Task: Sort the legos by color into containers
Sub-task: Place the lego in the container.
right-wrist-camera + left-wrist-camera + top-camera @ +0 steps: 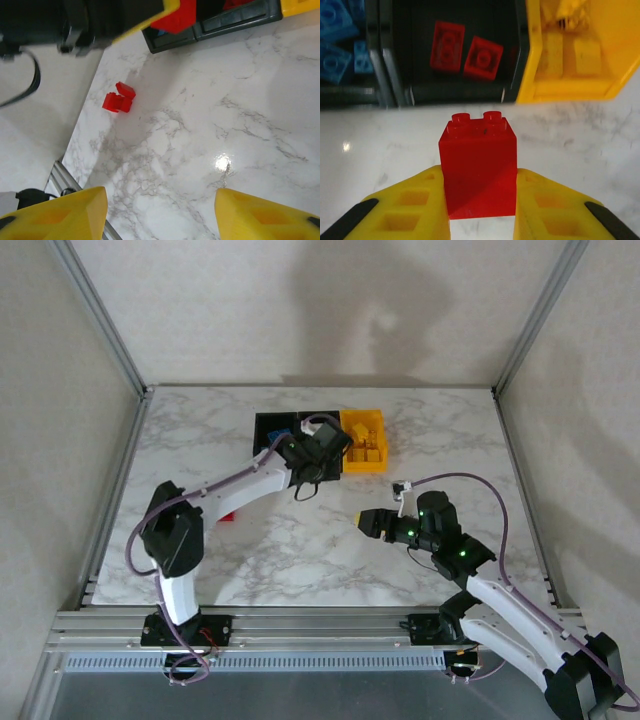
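Yellow fingers (415, 205) of my left gripper (479, 172), lower frame, clamp a red brick (477, 150) by its flat sides; probably light, slick.

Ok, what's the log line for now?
left end effector: holds red lego | ahead: black bin with red legos | right end effector: open, empty

Top external looks down from behind the arm bases over the whole worktop (300, 560). Left wrist sits raised, close to the containers (455, 95) at the far edge. Right wrist, about as high, faces the left edge, sharing those containers.
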